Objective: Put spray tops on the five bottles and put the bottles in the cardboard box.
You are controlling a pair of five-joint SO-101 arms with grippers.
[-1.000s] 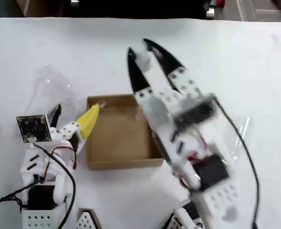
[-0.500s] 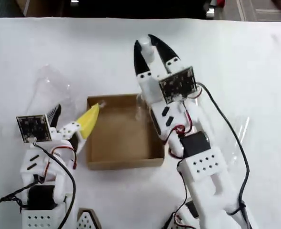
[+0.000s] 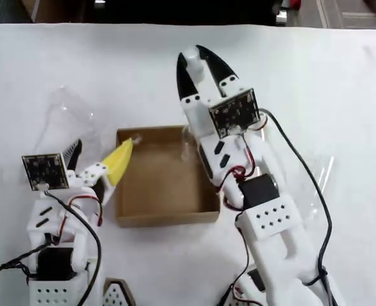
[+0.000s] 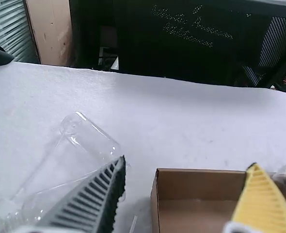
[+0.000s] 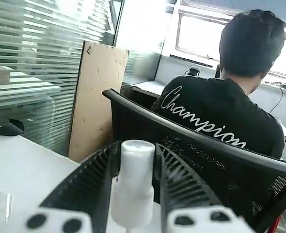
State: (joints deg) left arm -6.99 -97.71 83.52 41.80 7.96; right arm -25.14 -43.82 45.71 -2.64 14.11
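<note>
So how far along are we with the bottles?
Little looks done: the cardboard box holds a clear bottle. In hand: the right gripper holds one spray top. To do: a clear bottle lies on the table outside the box, near the open left gripper; capping and boxing remain.

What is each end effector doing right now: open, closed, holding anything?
Left end effector: open, holding nothing.
Right end effector: closed on a white spray top.
</note>
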